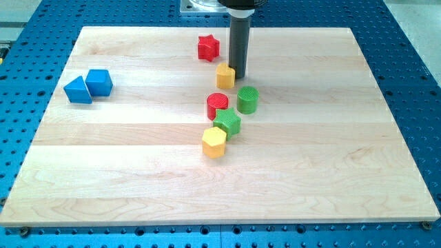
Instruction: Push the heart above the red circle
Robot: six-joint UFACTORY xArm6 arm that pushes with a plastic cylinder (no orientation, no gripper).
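Note:
The yellow heart (224,76) lies near the view's top centre, just above the red circle (217,105) with a small gap between them. My tip (239,72) stands right beside the heart, on its right, touching or nearly touching it. The rod rises straight to the view's top edge.
A red star (208,47) lies up-left of the heart. A green circle (248,99) sits right of the red circle. A green star (227,122) and a yellow hexagon (214,142) lie below it. A blue triangle (77,90) and blue cube (99,81) sit at the left.

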